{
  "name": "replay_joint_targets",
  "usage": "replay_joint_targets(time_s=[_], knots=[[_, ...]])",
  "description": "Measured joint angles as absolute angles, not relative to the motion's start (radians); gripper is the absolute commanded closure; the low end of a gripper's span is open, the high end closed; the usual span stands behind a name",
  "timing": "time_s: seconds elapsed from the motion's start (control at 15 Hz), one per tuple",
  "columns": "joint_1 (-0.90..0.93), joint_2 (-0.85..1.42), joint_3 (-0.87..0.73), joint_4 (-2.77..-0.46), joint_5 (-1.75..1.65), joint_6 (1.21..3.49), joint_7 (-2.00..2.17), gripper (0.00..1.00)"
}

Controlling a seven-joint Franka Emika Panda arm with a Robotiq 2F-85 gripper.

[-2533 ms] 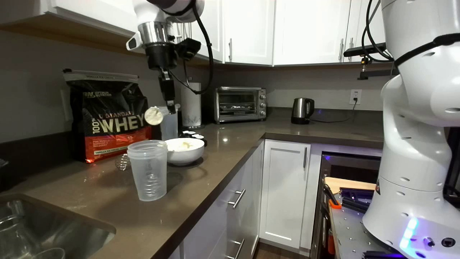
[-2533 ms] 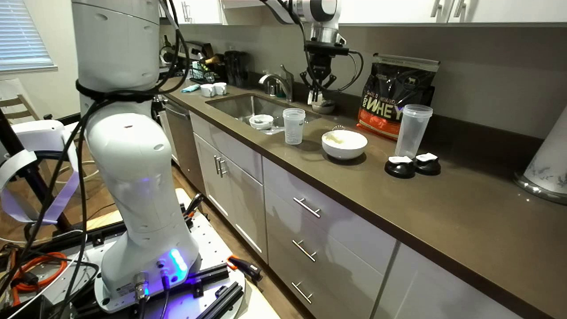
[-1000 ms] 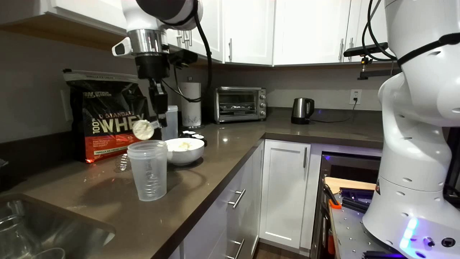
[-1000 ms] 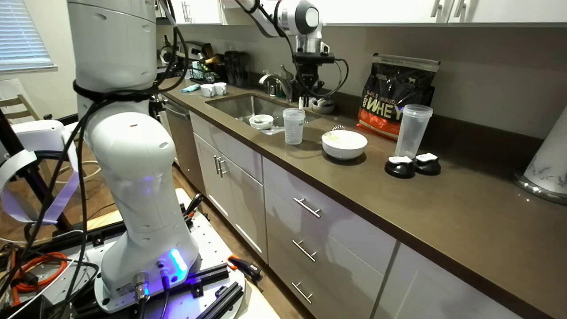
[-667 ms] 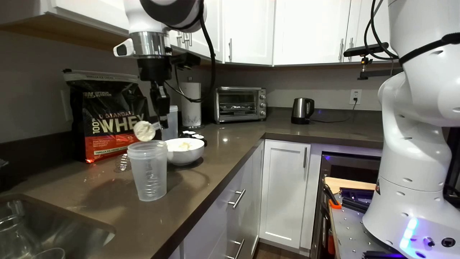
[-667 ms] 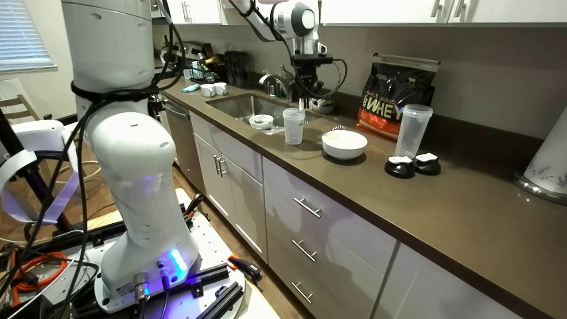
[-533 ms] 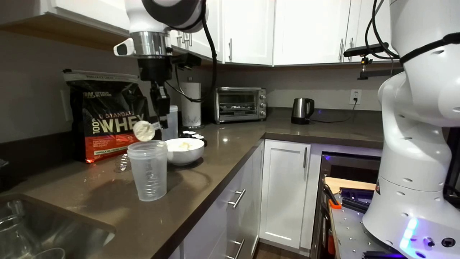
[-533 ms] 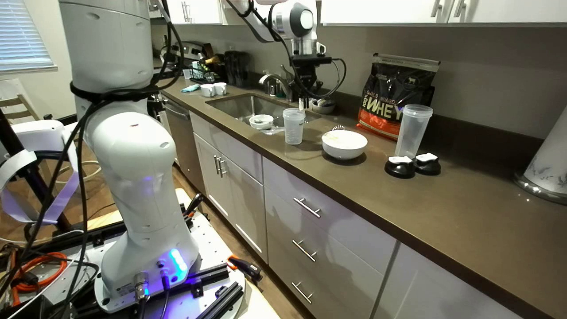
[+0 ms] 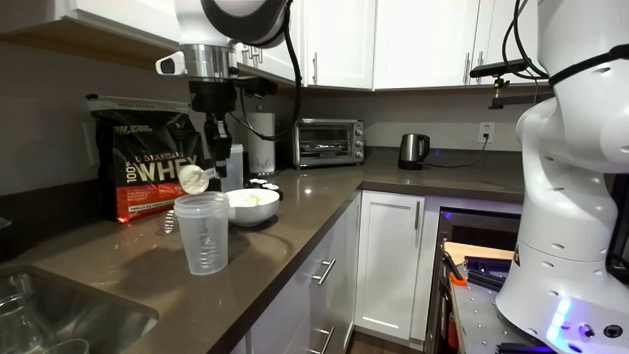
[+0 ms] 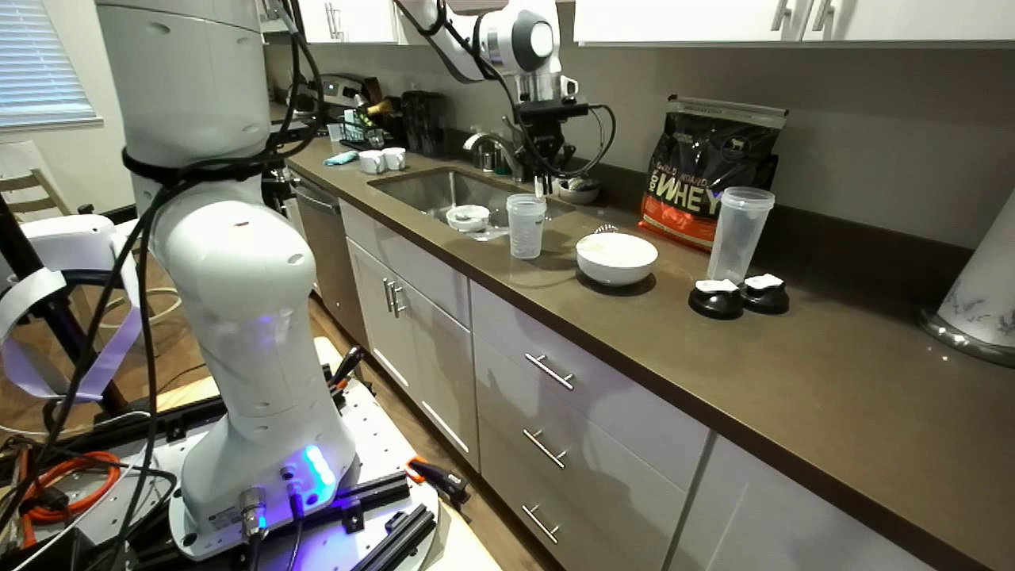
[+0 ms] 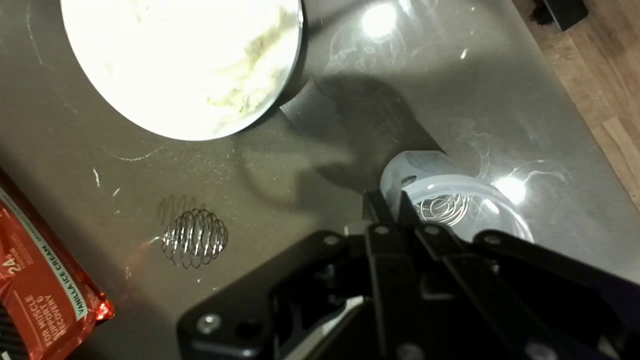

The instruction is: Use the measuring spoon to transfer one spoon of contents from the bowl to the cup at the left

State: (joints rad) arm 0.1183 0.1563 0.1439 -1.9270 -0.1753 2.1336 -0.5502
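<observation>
The measuring spoon (image 9: 193, 179) is heaped with pale powder. My gripper (image 9: 222, 169) is shut on its handle (image 11: 395, 192). In an exterior view the scoop is just above the cup's rim, its open side turned toward the camera. In the wrist view the gripper hides most of the scoop. The clear cup (image 9: 204, 241) stands upright on the counter; in the wrist view its rim (image 11: 462, 181) is right of my fingertips (image 11: 392, 206), with a wire coil showing inside. The white bowl (image 9: 251, 212), also in an exterior view (image 10: 617, 262), holds powder (image 11: 252, 82).
A whey bag (image 9: 152, 162) stands against the wall. A wire ball (image 11: 195, 238) lies on the counter near it. A sink (image 10: 452, 190) is beyond the cup. Another clear tumbler (image 10: 741, 234) and black lids (image 10: 716, 298) stand past the bowl. Upper cabinets hang overhead.
Over the last seconds the gripper and loaded spoon came down and toward the cup, away from the bowl. In the last half second the scoop shifted slightly left in an exterior view.
</observation>
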Motion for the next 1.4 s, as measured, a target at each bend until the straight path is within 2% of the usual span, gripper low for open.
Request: replay_joint_targets(time_s=[1.4], knots=[[0.137, 0.069, 0.147, -2.087, -0.278, 2.290, -0.481, 0.99]])
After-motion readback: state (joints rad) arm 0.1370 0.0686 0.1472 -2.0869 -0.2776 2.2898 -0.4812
